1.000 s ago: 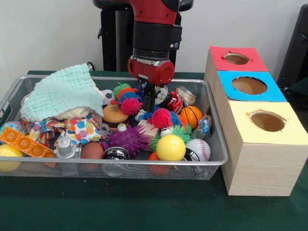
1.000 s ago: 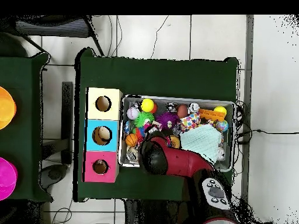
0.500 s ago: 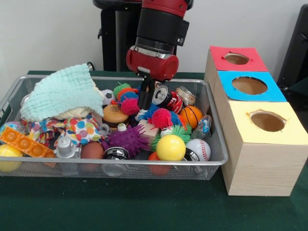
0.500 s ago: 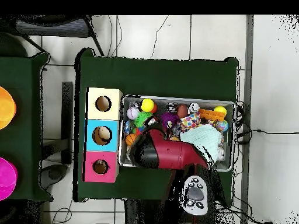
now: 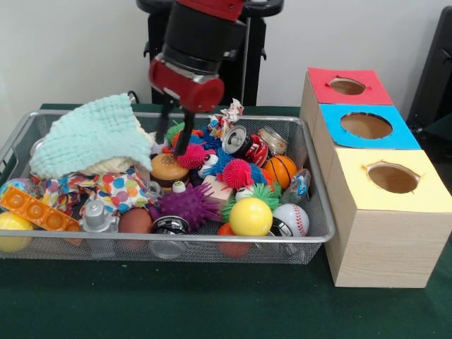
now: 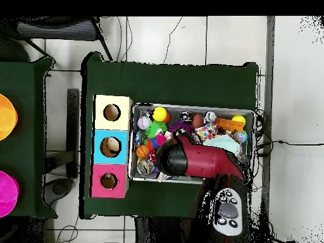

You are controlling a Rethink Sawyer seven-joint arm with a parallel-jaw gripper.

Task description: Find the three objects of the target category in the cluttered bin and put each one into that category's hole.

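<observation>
The wire mesh bin (image 5: 176,241) is full of toys; it also shows in the overhead view (image 6: 254,147). My gripper (image 5: 175,141) hangs open and empty over the bin's back middle, its fingers (image 5: 164,127) just above a pink spiky ball (image 5: 191,156) and a burger toy (image 5: 169,168). A pale cream soft thing (image 5: 113,164) peeks out under a mint cloth (image 5: 92,134). No tiger-striped toy shows. The red-panelled hole (image 5: 347,86) is the far one on the wooden box, right of the bin; it also shows in the overhead view (image 6: 109,181). In the overhead view the arm (image 6: 190,159) hides the gripper.
Crushed cans (image 5: 245,143), a basketball (image 5: 281,170), a yellow ball (image 5: 251,217), a baseball (image 5: 291,219) and a purple spiky ball (image 5: 188,205) fill the bin's right half. The blue hole (image 5: 366,126) and the yellow hole (image 5: 393,178) lie nearer. An orange block tray (image 5: 35,209) lies at the left.
My arm has swung to the picture's left in the front view, from above the crushed cans to above the spiky balls and the burger. The fingers now stand wider apart.
</observation>
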